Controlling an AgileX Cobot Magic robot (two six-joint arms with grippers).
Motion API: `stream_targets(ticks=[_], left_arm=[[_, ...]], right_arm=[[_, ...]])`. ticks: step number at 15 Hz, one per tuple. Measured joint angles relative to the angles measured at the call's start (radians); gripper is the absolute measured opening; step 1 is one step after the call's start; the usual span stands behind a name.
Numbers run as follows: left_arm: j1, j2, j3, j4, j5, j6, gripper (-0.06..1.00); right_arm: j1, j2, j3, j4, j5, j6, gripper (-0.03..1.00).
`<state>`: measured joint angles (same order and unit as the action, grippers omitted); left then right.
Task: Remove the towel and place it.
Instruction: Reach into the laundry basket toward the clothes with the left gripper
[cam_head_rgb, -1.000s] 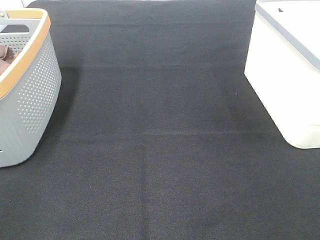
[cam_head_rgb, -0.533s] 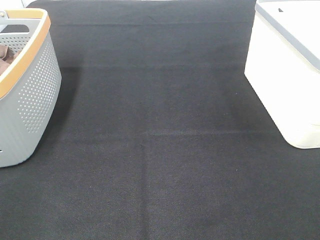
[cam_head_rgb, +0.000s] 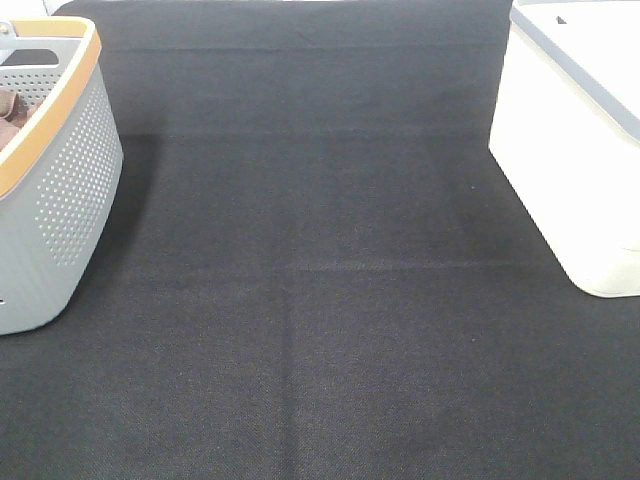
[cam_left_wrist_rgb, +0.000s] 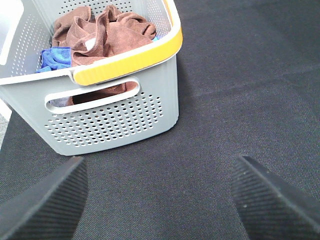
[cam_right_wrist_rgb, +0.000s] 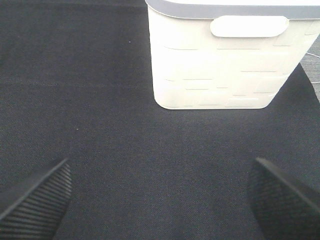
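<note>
Though barely glimpsed at upper left of the high view, note towel heaped inside grey basket.
Expect soft, light, limp cloth, prone to drape; pinch a raised fold atop the heap, clear of blue cloth just beside it. Find left hand and right hand spread wide, empty, over table.
</note>
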<state>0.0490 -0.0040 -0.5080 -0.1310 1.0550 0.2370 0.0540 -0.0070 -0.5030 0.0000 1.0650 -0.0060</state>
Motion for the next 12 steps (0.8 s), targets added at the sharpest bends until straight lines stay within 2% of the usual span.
stream_targets(ticks=[12], left_arm=[[0.0, 0.0, 0.0, 0.0, 0.0, 0.0, 0.76]], right_arm=[[0.0, 0.0, 0.0, 0.0, 0.0, 0.0, 0.89]])
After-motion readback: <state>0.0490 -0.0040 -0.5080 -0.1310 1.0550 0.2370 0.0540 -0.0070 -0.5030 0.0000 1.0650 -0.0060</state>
